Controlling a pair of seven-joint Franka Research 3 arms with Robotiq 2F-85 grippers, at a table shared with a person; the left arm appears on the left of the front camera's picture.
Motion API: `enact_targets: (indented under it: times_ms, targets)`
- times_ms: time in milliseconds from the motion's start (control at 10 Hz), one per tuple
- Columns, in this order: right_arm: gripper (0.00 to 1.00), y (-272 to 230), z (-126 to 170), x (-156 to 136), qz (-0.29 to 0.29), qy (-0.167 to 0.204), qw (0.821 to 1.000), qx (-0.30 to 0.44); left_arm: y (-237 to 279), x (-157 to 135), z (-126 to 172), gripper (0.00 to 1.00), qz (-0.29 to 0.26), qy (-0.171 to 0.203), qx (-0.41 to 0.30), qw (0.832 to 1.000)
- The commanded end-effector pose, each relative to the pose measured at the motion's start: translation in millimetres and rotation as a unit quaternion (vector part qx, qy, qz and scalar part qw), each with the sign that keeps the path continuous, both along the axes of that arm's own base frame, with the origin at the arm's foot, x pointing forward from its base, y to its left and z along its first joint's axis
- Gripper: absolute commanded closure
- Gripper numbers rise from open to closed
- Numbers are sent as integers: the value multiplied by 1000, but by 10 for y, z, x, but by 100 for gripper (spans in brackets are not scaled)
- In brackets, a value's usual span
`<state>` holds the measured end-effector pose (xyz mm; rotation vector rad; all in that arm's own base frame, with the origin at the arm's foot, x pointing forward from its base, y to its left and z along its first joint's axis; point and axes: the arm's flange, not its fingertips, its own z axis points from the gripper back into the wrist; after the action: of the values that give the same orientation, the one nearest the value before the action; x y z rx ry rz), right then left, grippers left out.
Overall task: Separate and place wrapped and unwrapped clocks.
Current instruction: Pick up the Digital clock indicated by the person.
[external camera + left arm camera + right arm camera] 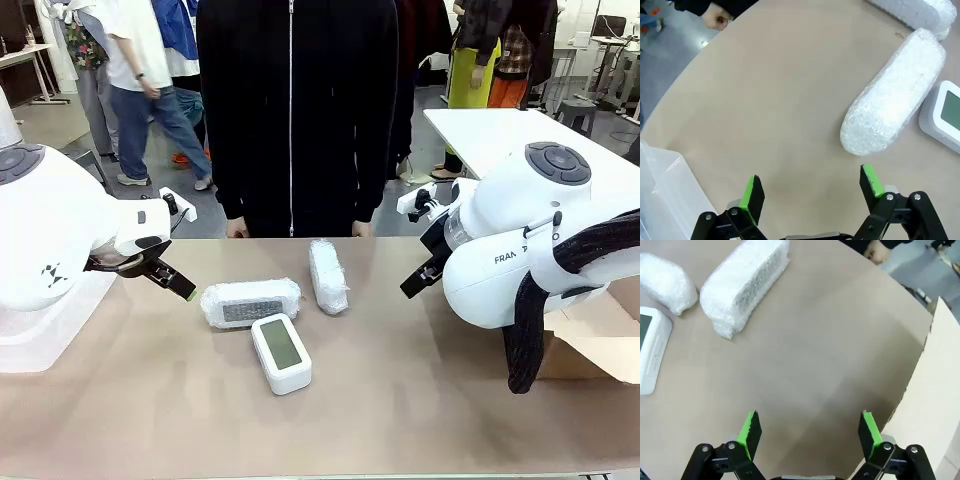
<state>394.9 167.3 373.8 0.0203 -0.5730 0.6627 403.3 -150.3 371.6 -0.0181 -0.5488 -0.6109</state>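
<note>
You seem to be at the start, left gripper [812,187] and right gripper [807,427] both wide apart and empty; next, close the left around the near whitish oblong bubble-wrap bundle [250,302].

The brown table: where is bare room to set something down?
Bare: the wide near strip of the brown table in front of the white digital clock, and the patch between the farther bubble-wrap bundle and the right gripper. Crowded: the middle, where the clock, that bundle and the crosswise bubble-wrap bundle sit close together.
</note>
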Motion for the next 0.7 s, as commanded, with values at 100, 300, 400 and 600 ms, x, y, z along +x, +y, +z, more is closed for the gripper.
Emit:
enact_targets:
  times_ms: [100, 300, 400, 600]
  targets:
    - [0, 0, 0, 0, 0, 0, 1000, 0, 0, -1, 0, 0, 0, 0, 0, 1000]
    - [0, 0, 0, 0, 0, 0, 1000, 0, 0, -1, 0, 0, 0, 0, 0, 1000]
    - [0, 0, 0, 0, 0, 0, 1000, 0, 0, -1, 0, 0, 0, 0, 0, 1000]
    - [0, 0, 0, 0, 0, 0, 1000, 0, 0, -1, 0, 0, 0, 0, 0, 1000]
